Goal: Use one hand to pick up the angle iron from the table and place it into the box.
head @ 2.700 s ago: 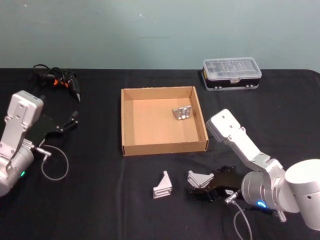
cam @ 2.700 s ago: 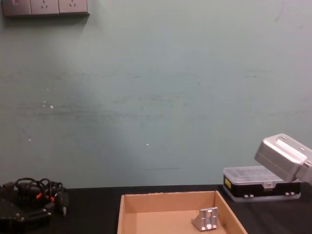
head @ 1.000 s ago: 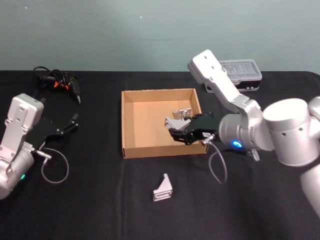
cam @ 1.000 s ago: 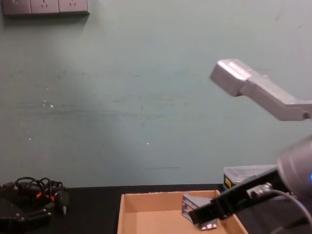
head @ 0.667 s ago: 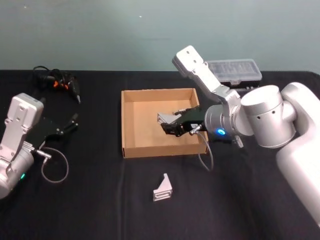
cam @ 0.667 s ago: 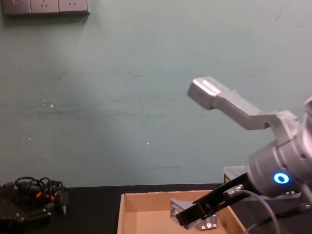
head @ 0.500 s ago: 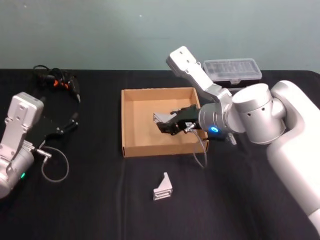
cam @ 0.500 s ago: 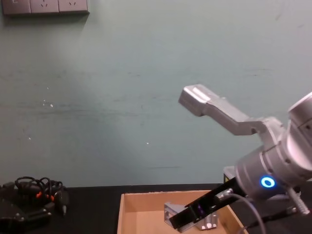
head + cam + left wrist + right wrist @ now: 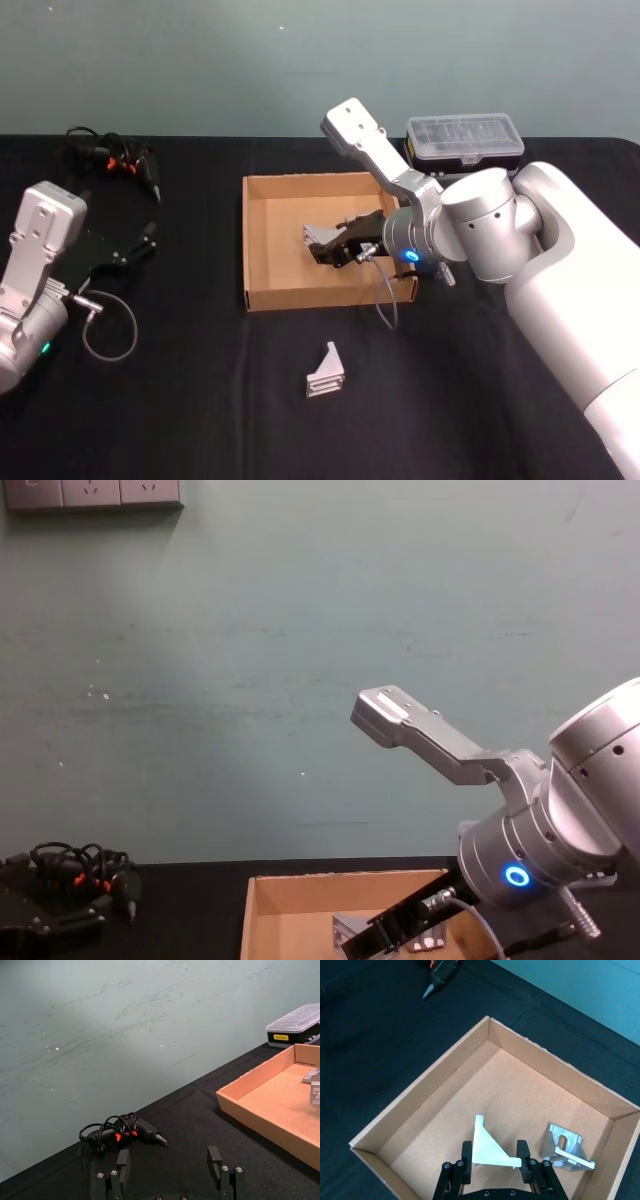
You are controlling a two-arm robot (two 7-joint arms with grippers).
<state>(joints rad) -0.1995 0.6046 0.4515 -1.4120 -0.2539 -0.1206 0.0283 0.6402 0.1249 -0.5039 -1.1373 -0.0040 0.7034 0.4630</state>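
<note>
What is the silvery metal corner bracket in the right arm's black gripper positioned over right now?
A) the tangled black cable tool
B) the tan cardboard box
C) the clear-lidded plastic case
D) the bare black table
B: the right gripper is shut on the silvery metal corner bracket within the outline of the tan cardboard box, beside a second bracket lying there; the left gripper sits open at the table's left.

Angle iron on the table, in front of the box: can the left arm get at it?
Probably yes. The left gripper is open and empty, with bare table between it and the loose iron. The right gripper, shut on another iron, is over the box, out of the way.
</note>
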